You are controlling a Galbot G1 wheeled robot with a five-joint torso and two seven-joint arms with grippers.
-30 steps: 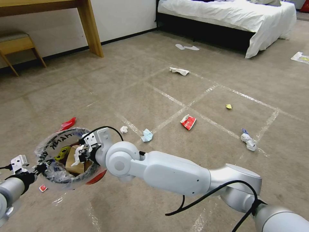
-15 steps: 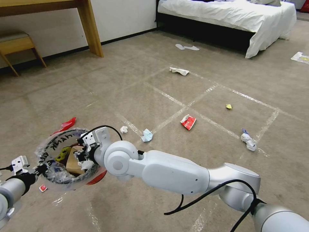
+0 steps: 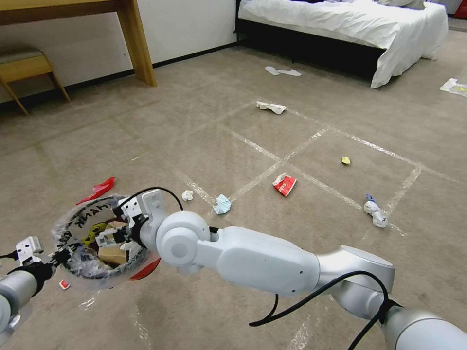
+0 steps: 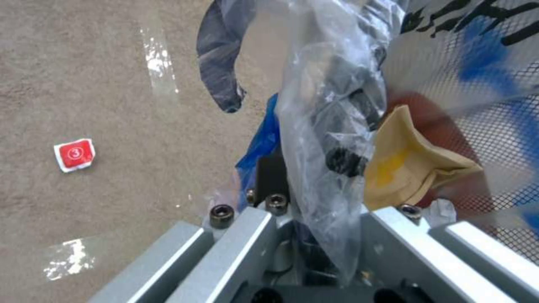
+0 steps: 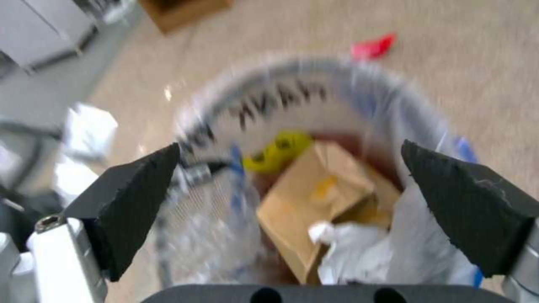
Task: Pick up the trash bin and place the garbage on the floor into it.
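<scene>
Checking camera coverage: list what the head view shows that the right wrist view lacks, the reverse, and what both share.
Head view alone: the litter left on the floor, such as a red wrapper, a light-blue mask and a yellow scrap.
Right wrist view alone: the right pincer open, pads spread wide.
Shared: the trash bin with the brown paper bag inside, left pincer at its rim.

Head looks down; both wrists closely share the trash bin (image 3: 95, 243).

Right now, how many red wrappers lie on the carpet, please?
3: long red scrap beyond the plastic-lined red bin, red packet on the tape grid, small red square beside the bin; more may hide.
</scene>
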